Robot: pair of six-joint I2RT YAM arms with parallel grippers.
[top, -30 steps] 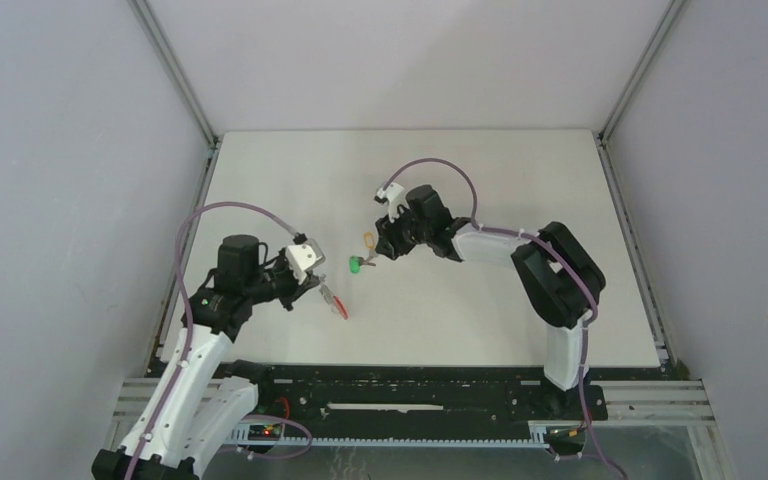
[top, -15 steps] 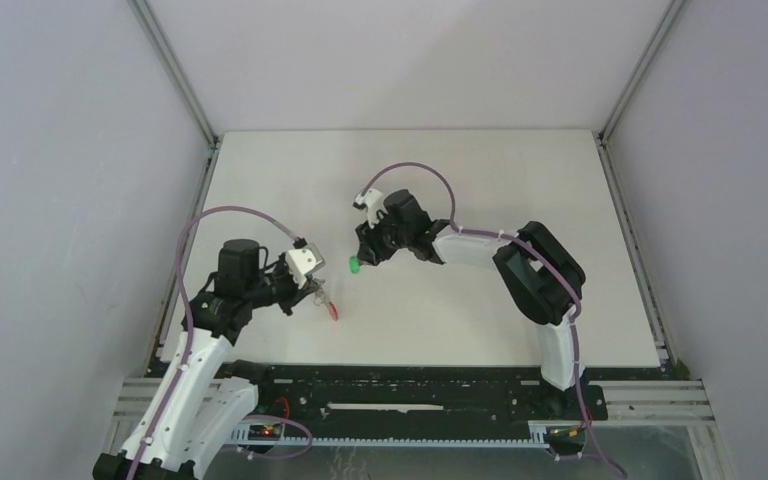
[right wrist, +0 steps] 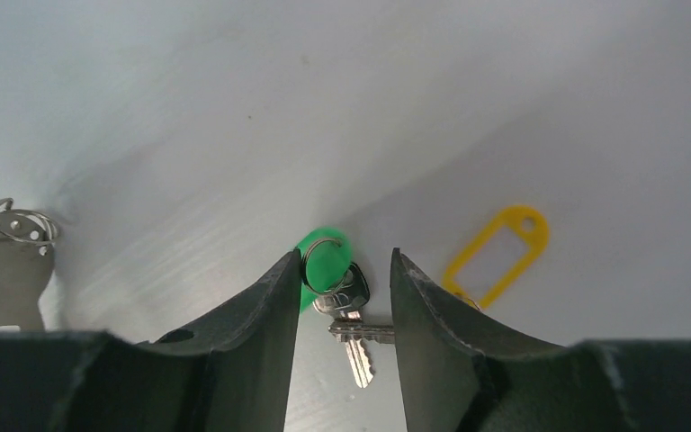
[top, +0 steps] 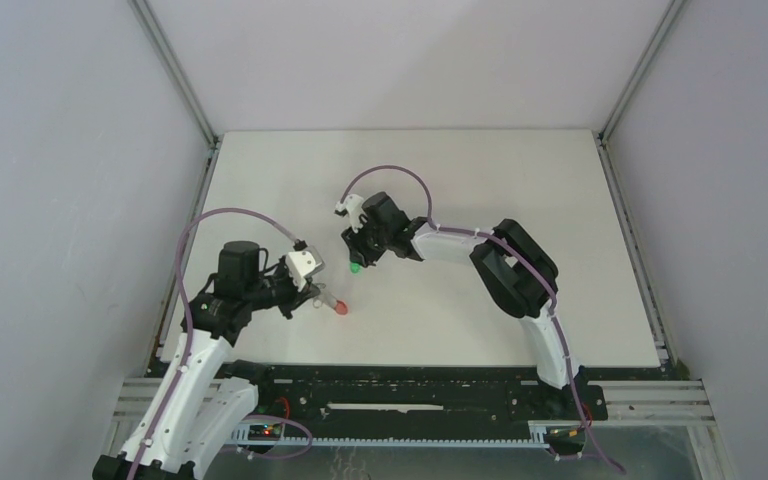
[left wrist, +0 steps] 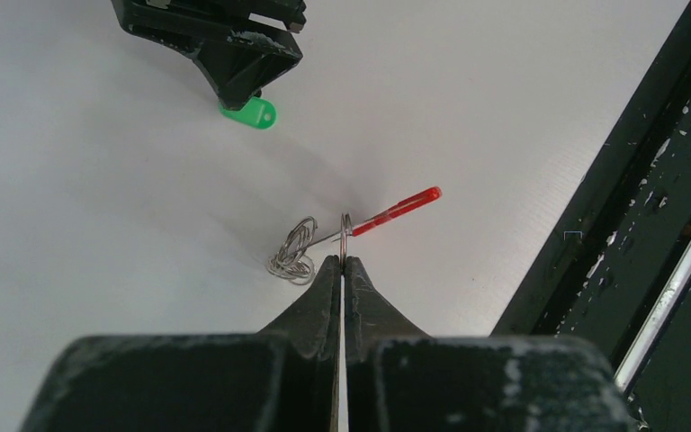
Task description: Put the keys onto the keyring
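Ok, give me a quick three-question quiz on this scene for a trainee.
1. True or false: the left gripper is shut on the keyring.
2. What lies between the right gripper fingers? A: the green-tagged key. B: a screwdriver. C: nothing.
3. Fill in: the keyring's coloured section is ___.

Key: 1 true; 2 A; 3 red.
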